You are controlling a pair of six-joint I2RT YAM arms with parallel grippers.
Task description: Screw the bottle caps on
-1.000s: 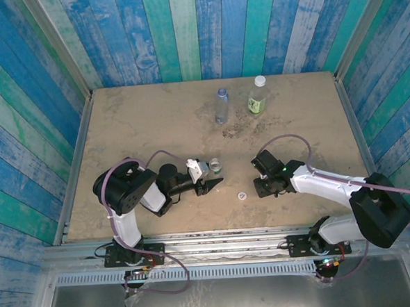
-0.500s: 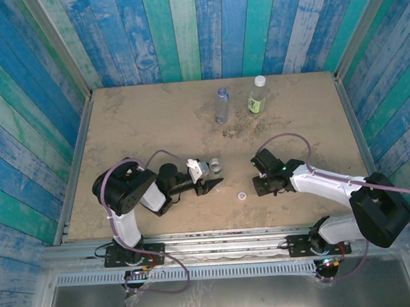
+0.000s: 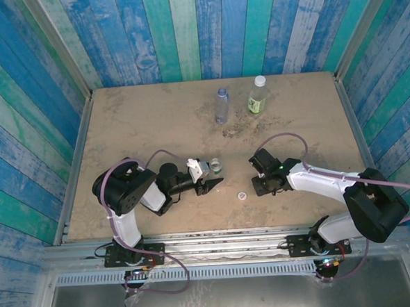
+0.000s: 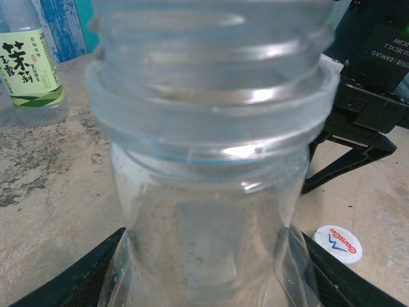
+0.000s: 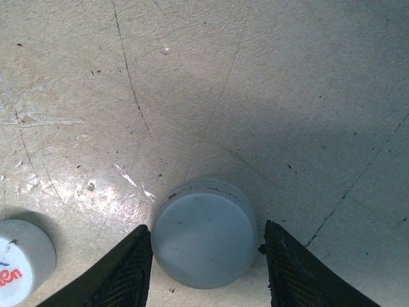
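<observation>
Left pincer (image 3: pixel 212 175) grips the clear bottle (image 3: pixel 215 166) near the table's (image 3: pixel 133 123) middle. The right pincer (image 3: pixel 265 186) is low, with a marked cap (image 3: pixel 242 196) between the two.

Left wrist: the uncapped bottle stands upright, clamped on both sides.

Right wrist: the jaws flank the grey cap (image 5: pixel 203 231), which lies flat. Whether they pinch it, I cannot tell.

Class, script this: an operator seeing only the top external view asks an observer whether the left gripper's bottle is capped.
Operator: Is it capped?
Observer: No; the left wrist view shows bare neck threads on the clear bottle held by the left gripper.
Operator: What is the right gripper at?
Observer: A pale grey cap, flat on the table, sits between its jaws.
Operator: And the loose cap nearby?
Observer: White, with a red-blue mark.
</observation>
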